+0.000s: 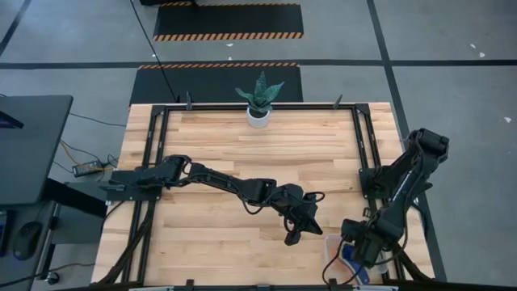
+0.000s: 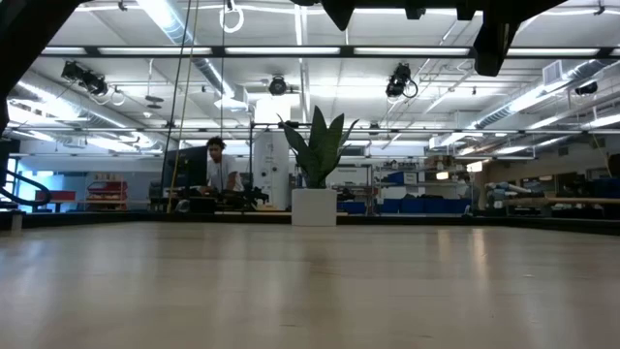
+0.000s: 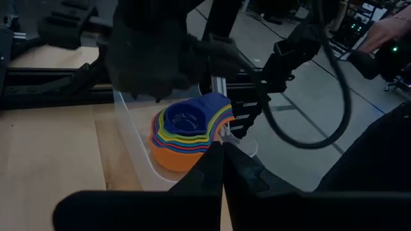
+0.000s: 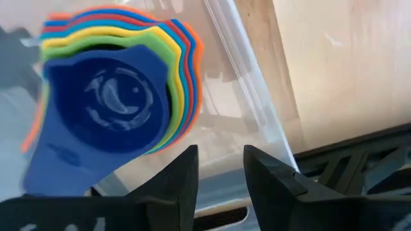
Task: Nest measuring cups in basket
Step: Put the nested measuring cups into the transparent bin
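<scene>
The measuring cups (image 3: 186,131) sit nested in one stack, orange outermost and a dark blue cup (image 4: 109,96) on top. The stack stands inside the clear basket (image 3: 128,128) at the table's near right corner (image 1: 333,246). My right gripper (image 4: 218,176) hangs over the basket, pointing down. It is open, with nothing between its fingers, and is just beside the stack near the basket's wall (image 4: 247,83). My left gripper (image 3: 223,170) is shut and empty. It hovers over the table just left of the basket (image 1: 291,237).
A white plant pot (image 1: 258,115) stands at the table's far edge in the middle. Black metal rails (image 1: 363,137) run along the table's sides. The left arm stretches across the table's middle. A person (image 2: 218,165) stands in the room beyond.
</scene>
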Controlling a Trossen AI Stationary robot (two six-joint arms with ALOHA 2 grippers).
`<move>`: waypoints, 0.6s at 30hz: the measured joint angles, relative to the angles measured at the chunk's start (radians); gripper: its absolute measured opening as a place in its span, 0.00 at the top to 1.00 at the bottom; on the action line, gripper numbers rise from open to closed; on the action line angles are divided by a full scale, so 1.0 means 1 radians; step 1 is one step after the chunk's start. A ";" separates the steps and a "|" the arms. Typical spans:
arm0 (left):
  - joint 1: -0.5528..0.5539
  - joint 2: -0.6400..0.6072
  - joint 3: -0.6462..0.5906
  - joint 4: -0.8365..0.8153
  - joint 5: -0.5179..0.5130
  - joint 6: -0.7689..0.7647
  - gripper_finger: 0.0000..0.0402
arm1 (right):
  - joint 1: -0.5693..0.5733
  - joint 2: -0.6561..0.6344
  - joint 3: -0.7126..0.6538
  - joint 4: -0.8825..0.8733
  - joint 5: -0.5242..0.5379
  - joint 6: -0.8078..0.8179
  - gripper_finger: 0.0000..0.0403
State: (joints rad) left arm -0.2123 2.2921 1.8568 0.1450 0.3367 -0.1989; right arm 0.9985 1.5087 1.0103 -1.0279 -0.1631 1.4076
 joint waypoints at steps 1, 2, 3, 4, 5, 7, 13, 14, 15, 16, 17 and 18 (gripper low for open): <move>0.000 0.000 0.000 0.000 0.000 0.000 0.97 | -0.003 0.012 0.000 0.000 -0.002 -0.023 0.68; 0.000 0.000 0.000 0.000 0.000 0.000 0.97 | -0.006 0.023 0.000 -0.001 -0.003 -0.045 0.68; 0.000 0.000 0.000 0.000 0.000 0.000 0.97 | -0.010 0.034 0.000 -0.003 -0.004 -0.068 0.68; 0.000 0.000 0.000 0.000 0.000 0.000 0.97 | -0.014 0.045 0.000 -0.005 -0.004 -0.088 0.68; 0.000 0.000 0.000 0.000 0.000 0.000 0.97 | -0.019 0.055 0.000 -0.007 -0.003 -0.106 0.68; 0.000 0.000 0.000 0.000 0.000 0.000 0.97 | -0.030 0.073 0.000 -0.006 0.003 -0.142 0.68; 0.000 -0.001 0.000 0.000 0.000 0.000 0.97 | -0.066 0.089 0.000 -0.008 0.065 -0.229 0.68; 0.000 -0.001 0.000 -0.001 0.000 0.000 0.97 | -0.074 0.089 0.000 -0.009 0.078 -0.237 0.68; 0.001 -0.001 0.000 -0.001 0.000 0.000 0.97 | -0.080 0.089 0.000 -0.008 0.094 -0.243 0.68; 0.002 -0.001 0.000 -0.001 0.000 0.001 0.97 | -0.088 0.089 0.000 -0.008 0.107 -0.250 0.68; 0.002 -0.001 0.000 -0.001 0.000 0.001 0.97 | -0.094 0.089 0.000 -0.008 0.119 -0.256 0.68; 0.003 -0.001 0.000 -0.001 0.000 0.001 0.97 | -0.102 0.089 0.000 -0.008 0.126 -0.259 0.68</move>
State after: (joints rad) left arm -0.2094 2.2910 1.8568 0.1444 0.3370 -0.1983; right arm 0.8966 1.5974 1.0103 -1.0361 -0.0370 1.1482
